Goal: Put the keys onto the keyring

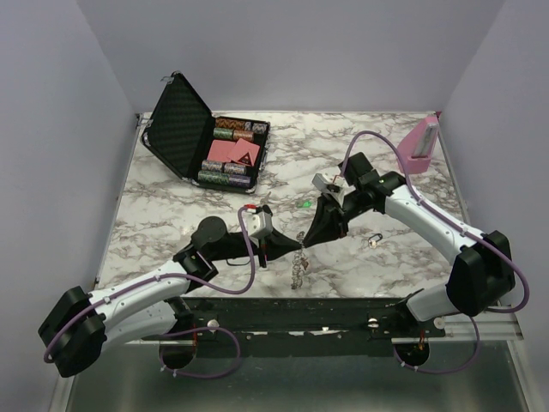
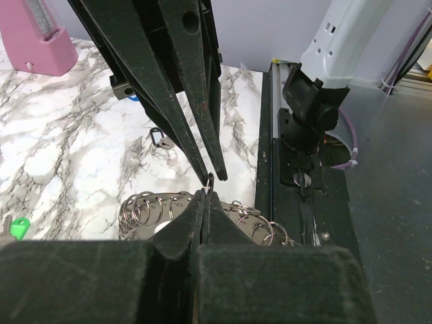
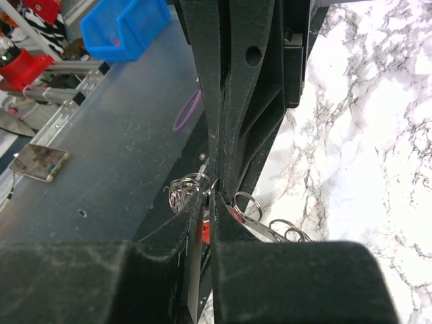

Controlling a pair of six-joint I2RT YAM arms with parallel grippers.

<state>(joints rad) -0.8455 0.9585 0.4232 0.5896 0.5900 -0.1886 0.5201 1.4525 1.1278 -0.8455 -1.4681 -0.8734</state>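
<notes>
Top view, lower centre: the keyring (image 1: 298,266), a thin silvery chain of loops, sits over the veined marble table (image 1: 171,215). Left wrist view, centre: the left gripper (image 2: 204,197) is pressed together, pinching one link. Right wrist view, centre: the right gripper (image 3: 212,197) is nearly together; its grip cannot be told.

2 arms: left arm (image 1: 137,296), right arm (image 1: 429,219), w/ 1 gripper each: left gripper (image 2: 206,194), right gripper (image 3: 212,199). 1 keyring (image 1: 298,262), made of many small rings, too fine to count. 2 loose keys on surface (image 1: 171,215): 1 green-headed key (image 1: 306,204), 1 dark-headed key (image 1: 375,240). 1 pink stand (image 1: 423,142). 1 open black case (image 1: 176,124) w/ chip rows, no. unclear, plus 1 pink pack (image 1: 225,151) & 1 red pack (image 1: 249,155).
</notes>
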